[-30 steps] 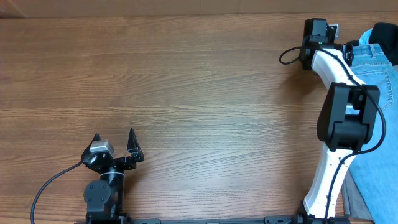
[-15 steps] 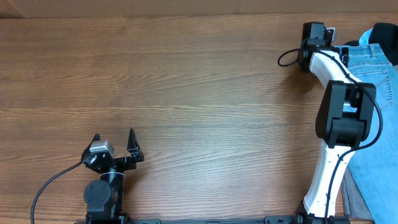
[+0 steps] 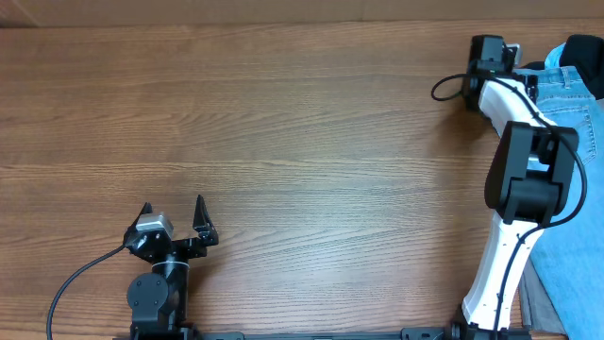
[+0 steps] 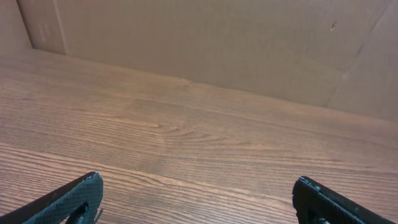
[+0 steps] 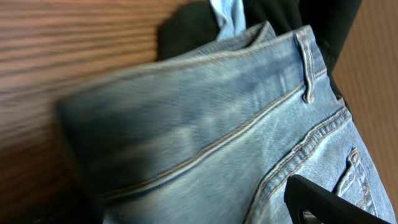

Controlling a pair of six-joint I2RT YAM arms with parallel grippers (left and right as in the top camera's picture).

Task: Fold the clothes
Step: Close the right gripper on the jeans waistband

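Observation:
The light-blue denim jeans (image 3: 574,113) lie along the table's right edge and run out of view. In the right wrist view the jeans (image 5: 205,130) fill the frame, with waistband, a belt loop (image 5: 306,65) and pocket stitching. My right gripper (image 3: 517,59) is at the far right corner, low over the waistband. Its right finger (image 5: 323,202) shows wide to the side; the left one is lost in shadow. It reads open, with nothing in it (image 5: 193,186). My left gripper (image 3: 173,219) is open and empty near the front left, also seen in the left wrist view (image 4: 196,190).
A black garment (image 3: 587,49) lies beyond the jeans' waist, with a pale-blue piece (image 5: 227,14) tucked in it. Brown cardboard walls (image 4: 205,43) stand behind the wooden table (image 3: 283,132). The right arm's elbow (image 3: 528,179) hangs over the table's right side.
The right wrist has shifted a little to the right, closer over the jeans' waistband. The left arm has not moved.

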